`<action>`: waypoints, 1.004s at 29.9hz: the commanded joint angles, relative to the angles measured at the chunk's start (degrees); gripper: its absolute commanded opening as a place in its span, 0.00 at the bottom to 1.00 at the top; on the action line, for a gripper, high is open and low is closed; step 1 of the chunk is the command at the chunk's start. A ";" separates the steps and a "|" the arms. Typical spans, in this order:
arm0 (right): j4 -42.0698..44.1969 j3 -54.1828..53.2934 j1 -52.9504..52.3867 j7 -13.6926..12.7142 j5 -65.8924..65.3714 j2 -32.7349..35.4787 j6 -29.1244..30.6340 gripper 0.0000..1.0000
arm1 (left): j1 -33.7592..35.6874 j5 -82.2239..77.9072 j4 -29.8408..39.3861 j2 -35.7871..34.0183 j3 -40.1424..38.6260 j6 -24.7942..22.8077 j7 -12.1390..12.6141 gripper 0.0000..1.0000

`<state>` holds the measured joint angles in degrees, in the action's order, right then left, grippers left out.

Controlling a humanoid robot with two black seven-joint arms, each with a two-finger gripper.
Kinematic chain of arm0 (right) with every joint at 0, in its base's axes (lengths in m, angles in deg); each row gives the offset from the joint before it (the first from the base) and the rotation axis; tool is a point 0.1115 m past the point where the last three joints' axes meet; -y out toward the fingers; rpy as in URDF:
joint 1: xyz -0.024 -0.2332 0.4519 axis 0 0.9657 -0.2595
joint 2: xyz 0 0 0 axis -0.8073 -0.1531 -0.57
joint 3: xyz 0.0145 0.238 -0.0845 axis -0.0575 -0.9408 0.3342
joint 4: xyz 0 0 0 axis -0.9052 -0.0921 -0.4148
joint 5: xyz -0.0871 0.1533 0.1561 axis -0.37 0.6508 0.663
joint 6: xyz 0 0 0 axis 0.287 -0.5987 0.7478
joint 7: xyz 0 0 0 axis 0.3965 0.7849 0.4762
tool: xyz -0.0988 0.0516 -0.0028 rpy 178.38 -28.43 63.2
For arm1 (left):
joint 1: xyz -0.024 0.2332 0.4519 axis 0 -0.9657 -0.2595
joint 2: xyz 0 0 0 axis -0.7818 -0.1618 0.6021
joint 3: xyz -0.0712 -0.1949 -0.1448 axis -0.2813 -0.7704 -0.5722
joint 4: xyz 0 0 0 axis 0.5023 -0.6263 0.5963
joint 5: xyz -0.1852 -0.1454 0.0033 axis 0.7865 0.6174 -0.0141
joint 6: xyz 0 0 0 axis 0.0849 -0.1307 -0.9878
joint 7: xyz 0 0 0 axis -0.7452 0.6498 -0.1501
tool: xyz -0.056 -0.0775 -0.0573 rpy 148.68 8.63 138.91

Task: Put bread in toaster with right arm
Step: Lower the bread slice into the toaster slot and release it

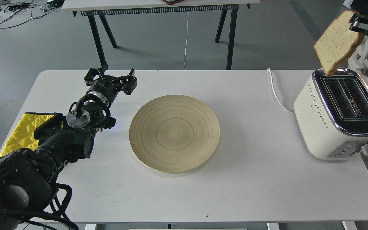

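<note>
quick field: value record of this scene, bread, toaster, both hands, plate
bread: in the air, tilted, lower corner just above the toaster's far end
toaster: on the table's right side, both slots empty
right hand: shut on the bread's top edge
left hand: open, holding nothing, over the table
plate: mid-table, nothing on it

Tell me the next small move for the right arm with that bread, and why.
Probably lower the bread toward the toaster, turning it in line with a slot. The right gripper holds the slice tilted, its lower corner just over the chrome top's far edge, and both slots look empty.
</note>
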<state>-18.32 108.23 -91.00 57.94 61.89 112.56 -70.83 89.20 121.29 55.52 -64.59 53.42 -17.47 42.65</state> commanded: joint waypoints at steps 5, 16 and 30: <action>-3.79 6.49 -1.32 0.47 1.60 -1.86 0.00 0.00 | 0.00 0.01 0.00 0.00 0.00 0.00 0.00 1.00; -6.08 10.01 -3.17 1.09 0.46 -1.69 0.00 0.00 | 0.00 0.01 0.00 0.00 0.00 0.00 0.00 1.00; -5.91 10.27 0.17 1.09 -3.76 -1.69 0.00 0.00 | 0.00 0.01 0.00 0.00 0.00 0.00 0.00 1.00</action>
<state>-24.29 118.88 -91.88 59.07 58.52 110.89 -70.83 89.20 121.30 55.52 -64.59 53.42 -17.47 42.65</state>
